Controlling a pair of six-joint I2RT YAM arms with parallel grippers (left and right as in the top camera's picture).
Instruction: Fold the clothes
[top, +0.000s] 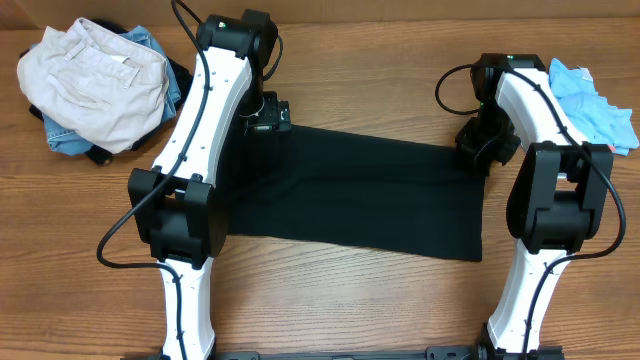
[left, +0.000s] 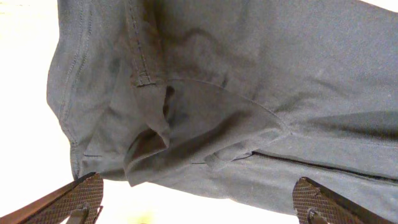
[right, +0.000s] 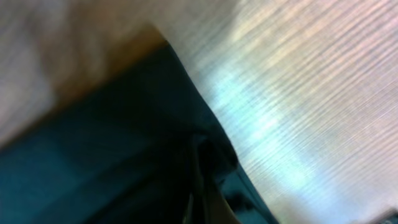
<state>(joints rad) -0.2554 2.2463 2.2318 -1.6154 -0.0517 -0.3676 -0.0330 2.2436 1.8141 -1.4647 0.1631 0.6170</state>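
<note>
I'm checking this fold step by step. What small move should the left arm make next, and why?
Probably lower the left gripper and close it on the bunched fold. Its fingers stand wide open with that fabric just ahead and nothing gripped, and the black shirt lies flat across the table.

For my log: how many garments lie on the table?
4: black T-shirt centre; cream trousers far left, blue denim beneath; light blue tee far right. More may hide underneath.
</note>
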